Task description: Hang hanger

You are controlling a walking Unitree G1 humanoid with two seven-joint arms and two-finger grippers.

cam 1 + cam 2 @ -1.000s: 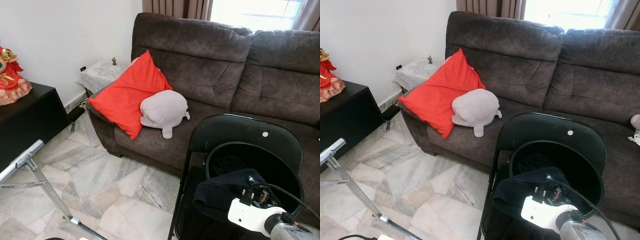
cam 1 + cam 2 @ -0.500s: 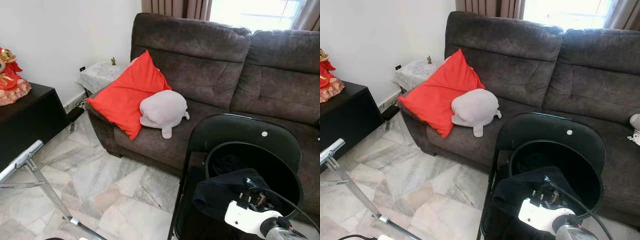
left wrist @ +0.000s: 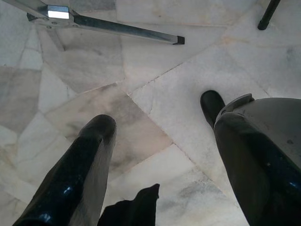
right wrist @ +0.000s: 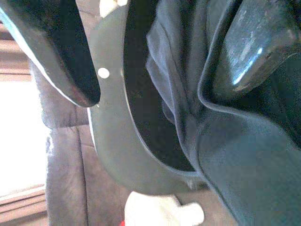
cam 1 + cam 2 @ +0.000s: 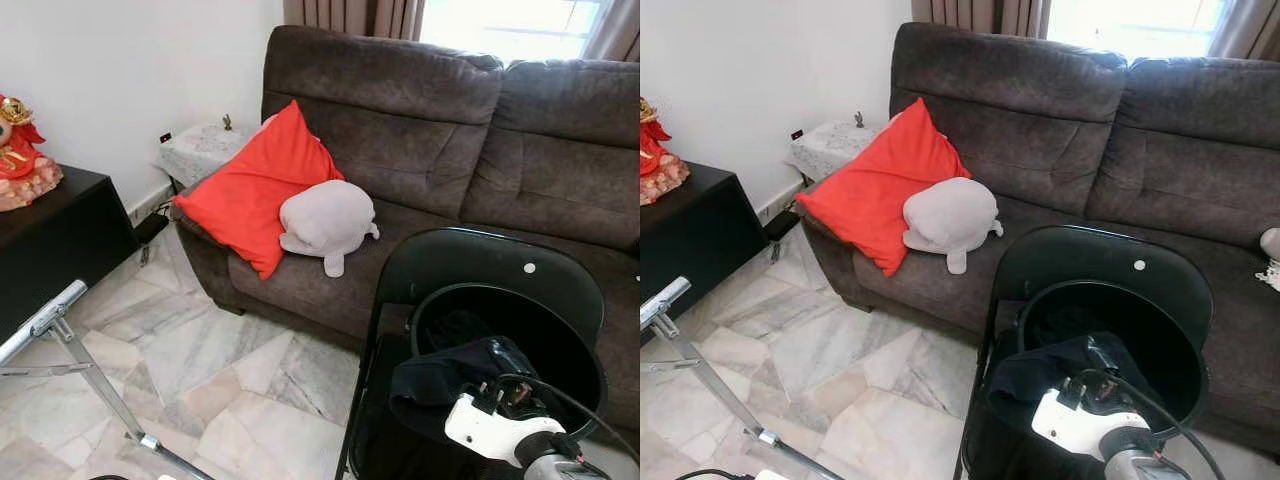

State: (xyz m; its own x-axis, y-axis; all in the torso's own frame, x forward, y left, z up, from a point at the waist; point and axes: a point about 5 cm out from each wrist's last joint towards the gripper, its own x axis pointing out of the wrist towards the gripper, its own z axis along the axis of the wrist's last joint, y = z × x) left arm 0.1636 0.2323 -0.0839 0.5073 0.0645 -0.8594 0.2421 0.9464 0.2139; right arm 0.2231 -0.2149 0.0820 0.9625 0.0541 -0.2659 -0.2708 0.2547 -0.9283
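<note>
A dark blue garment [image 5: 435, 380] hangs over the rim of a black bucket on a black folding chair [image 5: 480, 262] in front of the sofa. My right arm's white wrist [image 5: 490, 430] reaches over the chair into the cloth. In the right wrist view, my right gripper [image 4: 153, 94] is open, its fingers [image 4: 70, 56] spread over the dark garment [image 4: 244, 165] and the chair's curved back [image 4: 113, 141]. I cannot make out a hanger. My left gripper [image 3: 155, 113] hangs open over the marble floor [image 3: 155, 70], holding nothing.
A brown sofa [image 5: 420, 120] holds a red cushion [image 5: 255, 185] and a grey plush toy [image 5: 325, 220]. A black cabinet [image 5: 60, 230] with a red figurine [image 5: 20, 150] stands at the left. A metal rack leg [image 5: 60, 320] crosses the floor at lower left.
My right wrist has shifted slightly left and pushed deeper into the dark garment, which has bunched up a little. The left arm has not moved.
</note>
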